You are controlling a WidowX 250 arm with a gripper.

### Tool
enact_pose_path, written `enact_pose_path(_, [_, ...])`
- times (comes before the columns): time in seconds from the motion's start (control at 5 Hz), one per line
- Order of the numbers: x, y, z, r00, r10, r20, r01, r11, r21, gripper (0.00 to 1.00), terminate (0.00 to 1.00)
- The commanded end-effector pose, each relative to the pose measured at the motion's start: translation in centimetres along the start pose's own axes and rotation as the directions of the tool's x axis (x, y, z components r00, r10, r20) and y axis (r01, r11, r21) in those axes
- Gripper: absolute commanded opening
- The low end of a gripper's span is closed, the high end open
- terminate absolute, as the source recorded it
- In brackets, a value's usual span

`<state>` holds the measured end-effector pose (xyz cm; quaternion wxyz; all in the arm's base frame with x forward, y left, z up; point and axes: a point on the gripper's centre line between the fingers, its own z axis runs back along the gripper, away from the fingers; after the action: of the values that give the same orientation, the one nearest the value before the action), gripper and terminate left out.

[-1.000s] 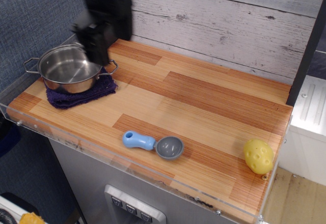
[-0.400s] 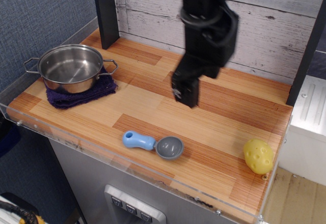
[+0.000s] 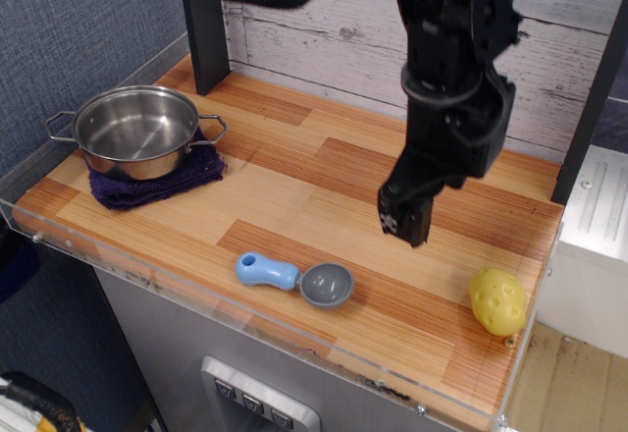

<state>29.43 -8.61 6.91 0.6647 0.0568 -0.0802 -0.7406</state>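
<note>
Black and boxy, the claw (image 3: 405, 224) hangs tip-down above the right half of the desk (image 3: 294, 191), over the bare striped wood and touching nothing. Its fingers show only as one dark block from this angle, so I cannot tell whether they are spread or pressed together; nothing is seen pinched in them. The arm above it rises out of the top of the picture in front of the whitewashed plank wall (image 3: 314, 20).

The thing nearest the claw is the blue-handled scoop (image 3: 294, 277), lying flat near the front edge of the desk, to the front and left of the claw and apart from it. Its grey bowl faces up and points toward the right, and its stubby blue handle points left.

A yellow dimpled ball (image 3: 497, 301) sits at the front right corner of the desk, close to the edge, to the right of the claw and likewise apart from it. The scoop and the ball are well apart from each other, with the claw above the stretch between them and farther back.

At the far left end a steel pot (image 3: 135, 133) with two loop handles stands upright and open on a folded purple cloth (image 3: 191, 177). Behind it a black post (image 3: 204, 29) stands on the desk against the wall. A clear plastic rim (image 3: 196, 290) runs along the front edge.
</note>
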Motion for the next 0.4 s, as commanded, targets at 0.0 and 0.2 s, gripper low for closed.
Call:
enact_pose_path(0.0, [4.0, 0.2, -1.5, 0.995, -0.054, 0.078, 0.052, 0.998, 0.033, 1.0, 0.0])
enact_pose_path(0.2, [5.6, -0.1, -2.2, 0.992, -0.045, 0.115, 0.039, 0.998, 0.049, 1.0, 0.0])
